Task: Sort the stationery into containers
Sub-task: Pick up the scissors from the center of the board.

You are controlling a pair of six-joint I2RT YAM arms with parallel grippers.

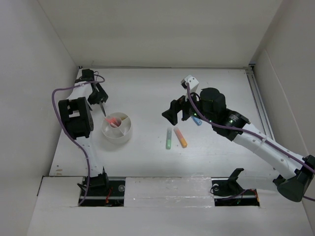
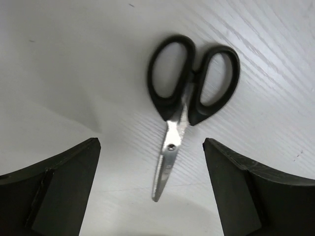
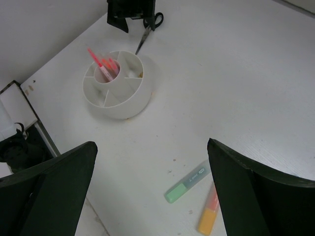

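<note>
Left claw spread wide, empty, scissors flat on the white table just ahead between its fingers, black looped handles farthest, shut steel blades pointing back at the claw

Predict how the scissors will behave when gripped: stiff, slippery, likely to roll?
The scissors appear to have metal blades and thick black handles, so they are probably stiff. They lie flat, so they should not roll, but may be hard to lift off the table. The shiny blades could slip in the open left gripper; the handles seem safer.
</note>
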